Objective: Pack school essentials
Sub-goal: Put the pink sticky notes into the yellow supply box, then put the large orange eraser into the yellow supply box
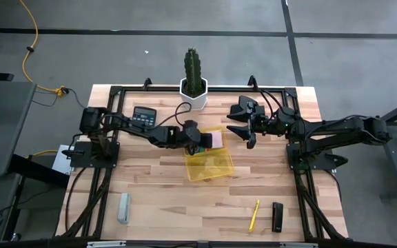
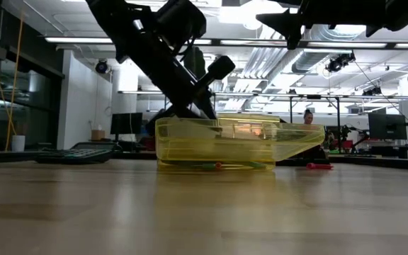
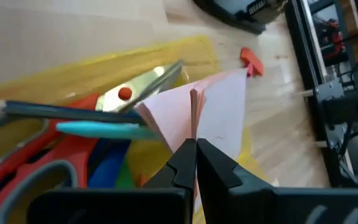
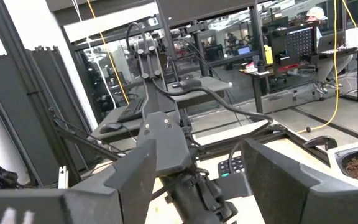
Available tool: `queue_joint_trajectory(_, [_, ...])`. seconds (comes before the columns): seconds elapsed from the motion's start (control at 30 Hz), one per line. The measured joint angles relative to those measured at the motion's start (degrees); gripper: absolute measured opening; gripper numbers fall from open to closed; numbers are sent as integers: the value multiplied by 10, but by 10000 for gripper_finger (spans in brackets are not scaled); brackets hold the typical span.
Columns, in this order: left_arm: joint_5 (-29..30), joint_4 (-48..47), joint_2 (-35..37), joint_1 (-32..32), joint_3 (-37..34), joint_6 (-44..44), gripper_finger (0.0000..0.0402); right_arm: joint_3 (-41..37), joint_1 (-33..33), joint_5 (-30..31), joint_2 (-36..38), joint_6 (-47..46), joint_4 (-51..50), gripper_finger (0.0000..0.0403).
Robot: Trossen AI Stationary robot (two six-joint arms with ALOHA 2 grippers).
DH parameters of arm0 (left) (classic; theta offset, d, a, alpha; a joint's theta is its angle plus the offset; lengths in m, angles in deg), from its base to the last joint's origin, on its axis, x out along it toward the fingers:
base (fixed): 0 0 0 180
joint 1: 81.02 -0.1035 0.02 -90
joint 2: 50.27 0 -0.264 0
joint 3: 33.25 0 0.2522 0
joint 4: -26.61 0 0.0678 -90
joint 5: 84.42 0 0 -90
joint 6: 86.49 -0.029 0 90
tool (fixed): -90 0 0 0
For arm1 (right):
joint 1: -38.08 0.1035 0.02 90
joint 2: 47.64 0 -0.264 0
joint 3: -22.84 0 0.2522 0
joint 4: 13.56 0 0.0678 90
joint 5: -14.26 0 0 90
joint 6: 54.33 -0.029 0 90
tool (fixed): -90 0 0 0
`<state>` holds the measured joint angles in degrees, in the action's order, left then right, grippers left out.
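While my left gripper (image 3: pixel 196 155) pinched the floppy pink sticky-note pad (image 3: pixel 219 109) by its light edge, my right gripper (image 1: pixel 243 128) hung apart.

Calculator (image 1: pixel 144 116) beside potted cactus (image 1: pixel 193 77); grey block (image 1: pixel 123 207) well apart.

Open wood around the yellow pencil (image 1: pixel 254 215), left arm (image 1: pixel 158 131) across the yellow bin's (image 1: pixel 216 169) far edge, cactus pot (image 1: pixel 194 97) behind
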<state>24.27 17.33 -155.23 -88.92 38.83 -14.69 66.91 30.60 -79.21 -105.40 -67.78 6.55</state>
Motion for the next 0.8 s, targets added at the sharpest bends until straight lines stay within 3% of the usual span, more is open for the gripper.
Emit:
queue_joint_trajectory(0.2, [-25,0,-1,-1,0,-33,24,0,0,0,0,0,0,227])
queue_joint_trajectory(0.53, [-52,-15,10,-14,0,-68,137,0,0,0,0,0,0,227])
queue_joint_trajectory(0.8, [-104,-31,105,-60,0,-178,200,0,0,0,0,0,2,227])
